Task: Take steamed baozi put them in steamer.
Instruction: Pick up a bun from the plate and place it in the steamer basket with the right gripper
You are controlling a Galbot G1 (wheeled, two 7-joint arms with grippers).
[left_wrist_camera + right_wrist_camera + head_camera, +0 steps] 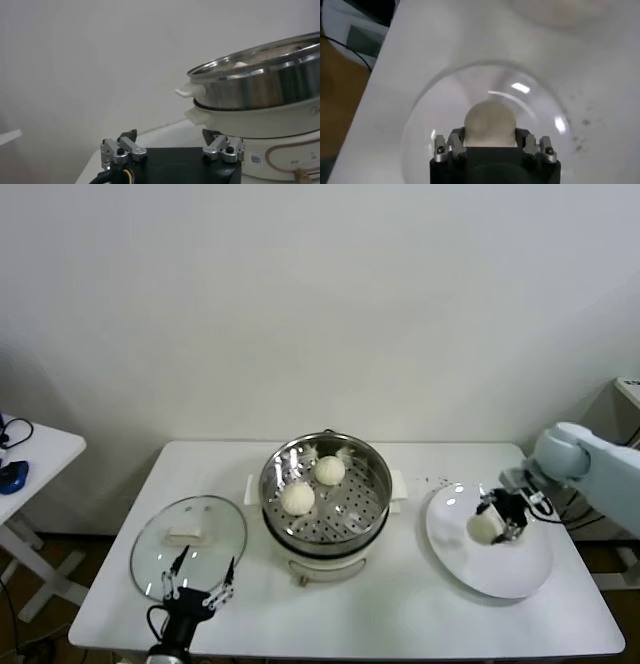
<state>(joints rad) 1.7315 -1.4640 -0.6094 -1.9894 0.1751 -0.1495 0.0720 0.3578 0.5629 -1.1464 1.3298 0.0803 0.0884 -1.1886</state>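
Left claw parked wide open by the glass lid at the surface's near edge, right claw shut on a bun over the white plate, two buns inside the steamer beyond.

A plain white wall fills the far side. A white table stands before it. A smaller white side table sits left.

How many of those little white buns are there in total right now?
At least 3. Two baozi sit in the steamer, one nearer the robot, one farther back. The third baozi is in the right gripper, over the white plate. Another may be hidden by the right gripper.
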